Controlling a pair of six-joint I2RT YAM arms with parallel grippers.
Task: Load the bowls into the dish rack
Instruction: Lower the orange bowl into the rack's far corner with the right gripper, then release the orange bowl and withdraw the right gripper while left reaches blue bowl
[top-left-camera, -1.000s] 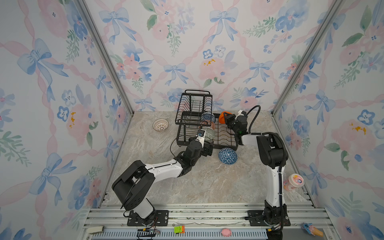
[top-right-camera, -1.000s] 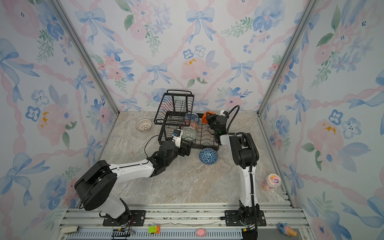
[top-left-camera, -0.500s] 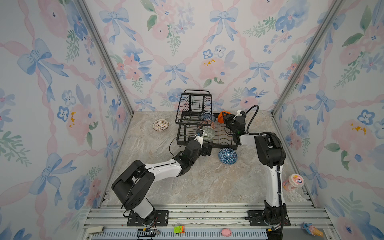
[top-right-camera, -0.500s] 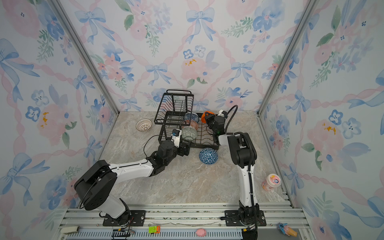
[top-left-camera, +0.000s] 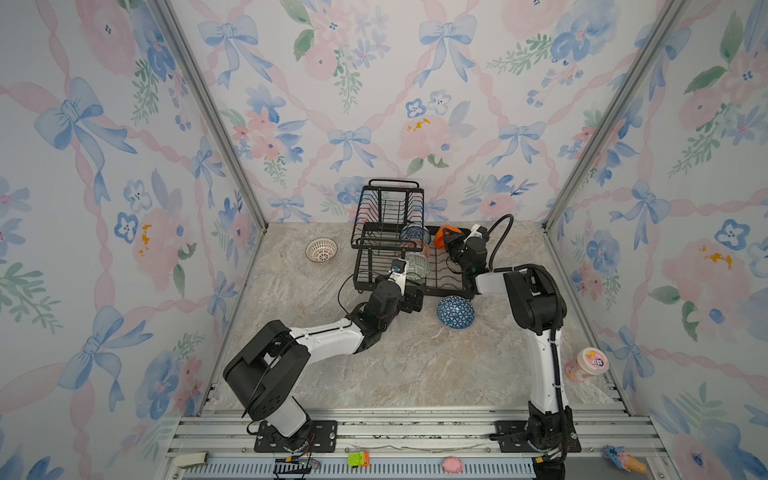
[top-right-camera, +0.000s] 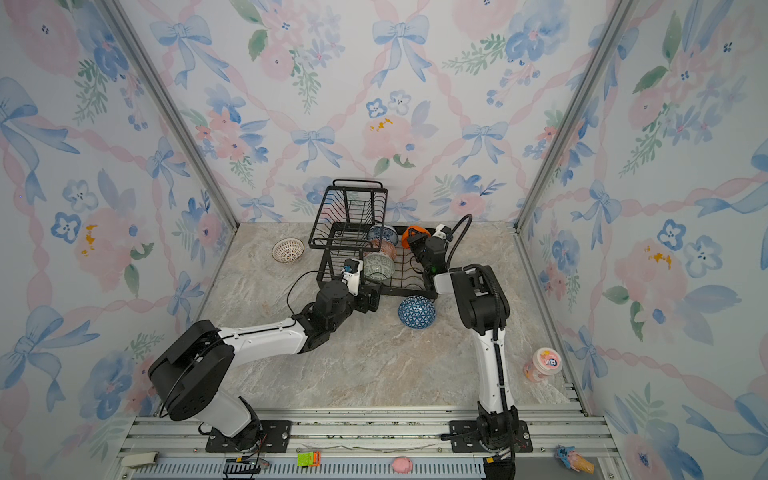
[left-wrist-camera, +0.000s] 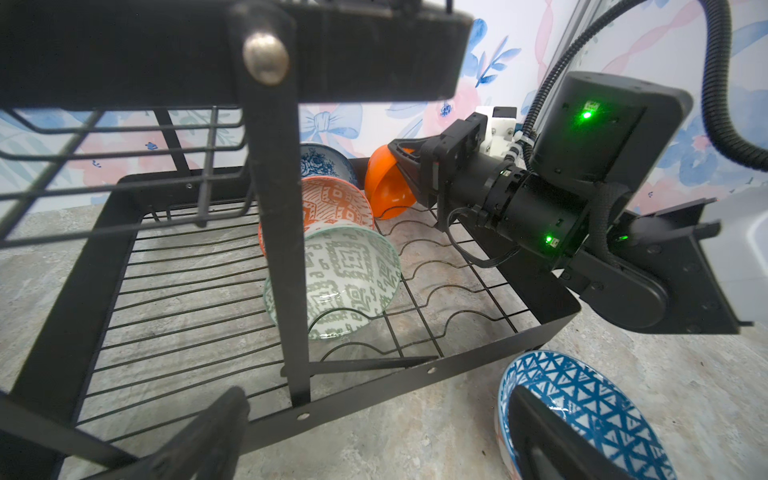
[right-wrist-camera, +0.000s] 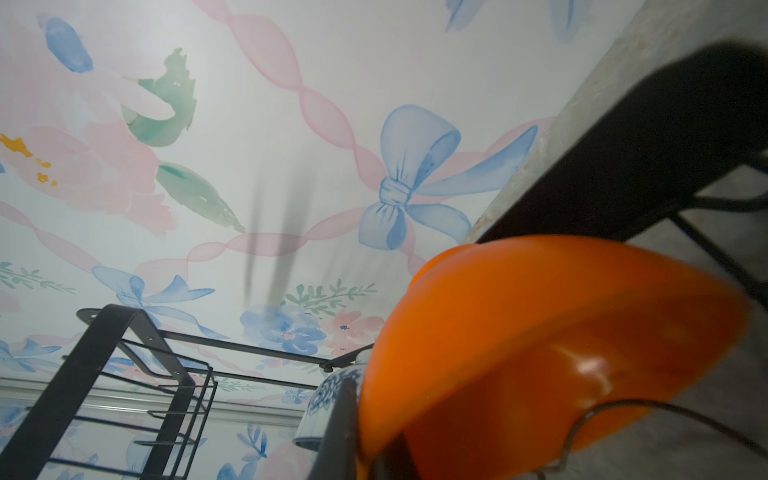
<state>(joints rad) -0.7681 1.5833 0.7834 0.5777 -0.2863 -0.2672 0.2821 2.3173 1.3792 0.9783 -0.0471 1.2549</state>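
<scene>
Now three bowls (left-wrist-camera: 353, 266) racked, two outside; your right gripper (top-left-camera: 446, 241) clamps the orange bowl (top-left-camera: 439, 234), left gripper (top-left-camera: 414, 296) gapes empty.

Tabletop (top-left-camera: 415, 365): rack (left-wrist-camera: 457, 358), lattice bowl (top-left-camera: 321, 250), blue bowl (top-left-camera: 455, 312), cup (top-left-camera: 586, 365).

Three walls (top-left-camera: 374, 104) papered with pale flowers, blue bows and pink ribbons close in around a beige, marble-patterned tabletop (top-left-camera: 415, 365). Slim metal posts (top-left-camera: 208, 116) run up the two back corners. A ribbed metal rail (top-left-camera: 415, 428) crosses the front edge under soft, even light.
</scene>
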